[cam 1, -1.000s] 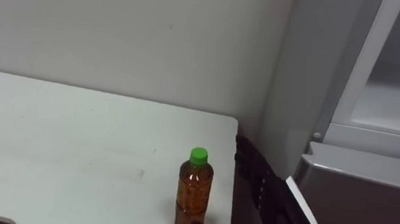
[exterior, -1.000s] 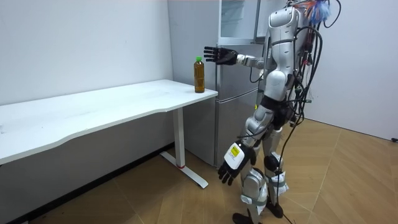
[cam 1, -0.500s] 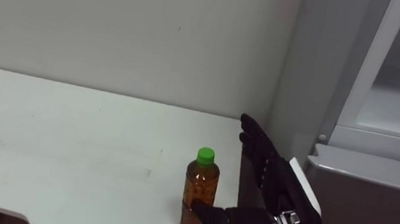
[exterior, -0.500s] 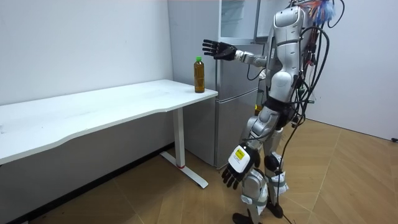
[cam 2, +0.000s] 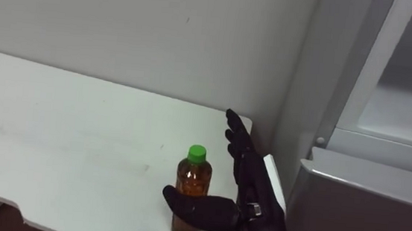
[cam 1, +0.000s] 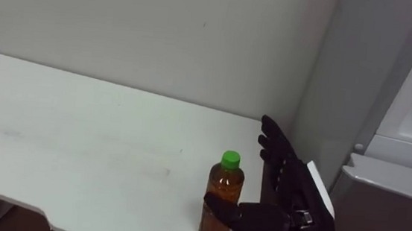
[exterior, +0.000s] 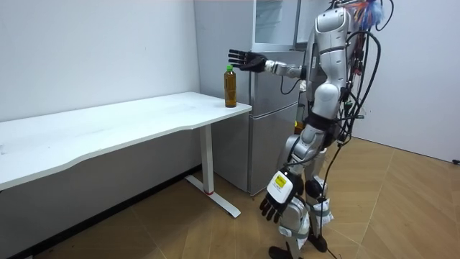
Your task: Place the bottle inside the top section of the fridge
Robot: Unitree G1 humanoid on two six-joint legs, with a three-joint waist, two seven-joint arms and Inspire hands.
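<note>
Bottle (cam 1: 224, 186) upright on table (cam 1: 76, 141), near its right corner, green cap on. R hand (cam 1: 287, 194) spread wide just right of it, fingers straight, thumb crossing in front of the bottle's lower body; contact w/ bottle: can't tell. Fridge (cam 1: 358, 84) further right, upper compartment open. Room view adds: robot stands before fridge, beside table end, R arm out level; L hand (exterior: 277, 196) hangs by thigh, fingers relaxed.
</note>
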